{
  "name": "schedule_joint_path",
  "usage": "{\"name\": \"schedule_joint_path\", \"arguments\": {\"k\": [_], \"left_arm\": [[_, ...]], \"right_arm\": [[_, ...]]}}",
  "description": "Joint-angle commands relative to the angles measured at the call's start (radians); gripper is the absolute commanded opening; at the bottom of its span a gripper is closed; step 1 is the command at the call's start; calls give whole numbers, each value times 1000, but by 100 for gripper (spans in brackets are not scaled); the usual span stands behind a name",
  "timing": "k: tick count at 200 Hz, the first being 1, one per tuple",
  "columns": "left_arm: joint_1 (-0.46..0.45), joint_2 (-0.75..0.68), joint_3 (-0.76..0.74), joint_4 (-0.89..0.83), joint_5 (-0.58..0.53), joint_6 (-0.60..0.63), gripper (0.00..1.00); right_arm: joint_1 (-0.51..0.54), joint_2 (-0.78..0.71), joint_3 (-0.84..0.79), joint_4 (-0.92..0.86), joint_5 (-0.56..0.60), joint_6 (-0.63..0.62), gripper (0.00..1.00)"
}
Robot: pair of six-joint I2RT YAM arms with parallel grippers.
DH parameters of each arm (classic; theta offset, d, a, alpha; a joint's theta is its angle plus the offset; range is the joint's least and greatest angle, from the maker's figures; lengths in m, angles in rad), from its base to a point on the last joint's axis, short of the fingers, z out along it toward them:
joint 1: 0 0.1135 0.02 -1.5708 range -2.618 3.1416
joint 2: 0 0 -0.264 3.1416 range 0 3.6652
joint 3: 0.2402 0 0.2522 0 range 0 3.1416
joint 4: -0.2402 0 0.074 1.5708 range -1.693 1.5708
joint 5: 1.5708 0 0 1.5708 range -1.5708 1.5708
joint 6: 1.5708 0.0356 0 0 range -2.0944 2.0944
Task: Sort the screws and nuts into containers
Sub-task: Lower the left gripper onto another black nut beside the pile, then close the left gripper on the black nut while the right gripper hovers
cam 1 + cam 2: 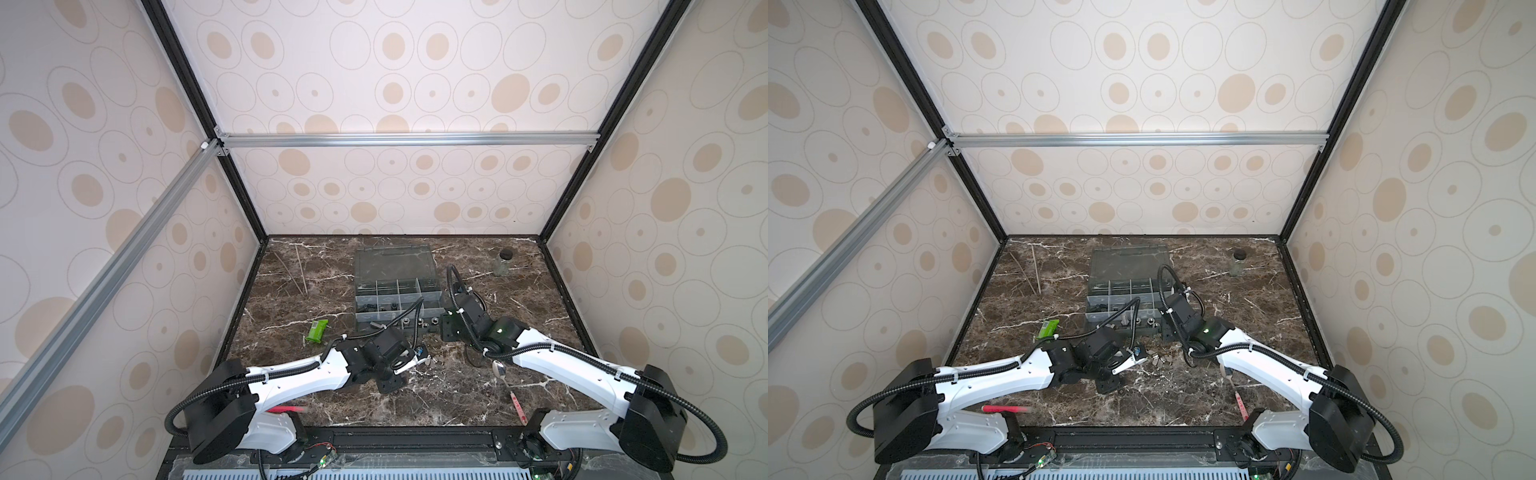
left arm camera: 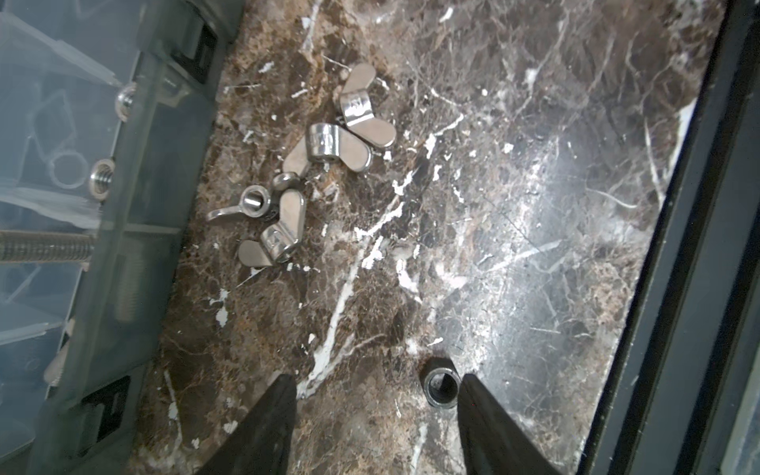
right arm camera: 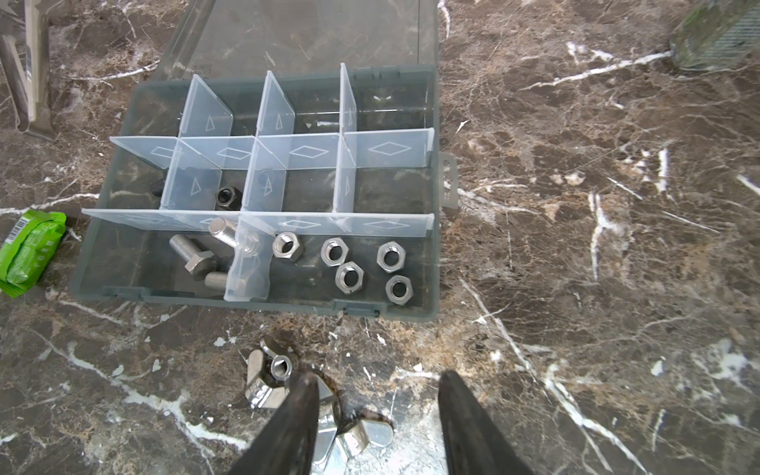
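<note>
**Visitor:** What's the left arm doing down there?

**Onlooker:** It's low over the counter (image 2: 534, 205) with the left fingers (image 2: 263, 427) spread wide, grasping nothing. A black nut (image 2: 442, 388) lies flat on the marble between the two tips, close by one of them. I can't tell whether it touches.

**Visitor:** And the right arm?

**Onlooker:** The right fingers (image 3: 288, 423) are parted too, with part of a silver wing nut in the gap. One tip hangs over the wing nuts (image 3: 279, 368), a small silver cluster on the counter just in front of the organizer box (image 3: 288, 305).

**Visitor:** What's in the box?

**Onlooker:** The clear lid is laid back open. In the nearest row, three silver screws (image 3: 191, 251) sit in one compartment. Five silver hex nuts (image 3: 349, 277) lie in the wider one beside it, past a translucent divider. In the row behind, a black screw (image 3: 157, 189) is in the end compartment and a dark nut (image 3: 227, 196) is next door.

**Visitor:** Anything else lying about?

**Onlooker:** A green packet (image 3: 31, 251) lies just beside the box, on the left arm's side. In both top views a glass jar (image 1: 502, 262) with a black lid stands well off at the far right. Some thin sticks (image 1: 301, 270) lie at the far left, and a spoon (image 1: 498, 369) pokes out by the right arm.
</note>
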Motion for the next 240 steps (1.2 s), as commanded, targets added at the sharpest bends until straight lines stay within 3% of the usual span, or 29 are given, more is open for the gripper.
{"name": "schedule_joint_path", "arguments": {"k": [1,96,176,240], "left_arm": [[-20,34,14,-28,-6,49,62],[-96,199,38,-87,-82,92,52],[-113,237,47,-98,-74,98,23],[-115,215,50,-94,-92,81,14]], "right_arm": [[-4,-27,-18,-25,30,19,51],[-6,-93,-53,-41,73,37,51],[-4,-114,-64,-51,79,51,51],[-4,-136,-76,-55,85,67,51]]}}
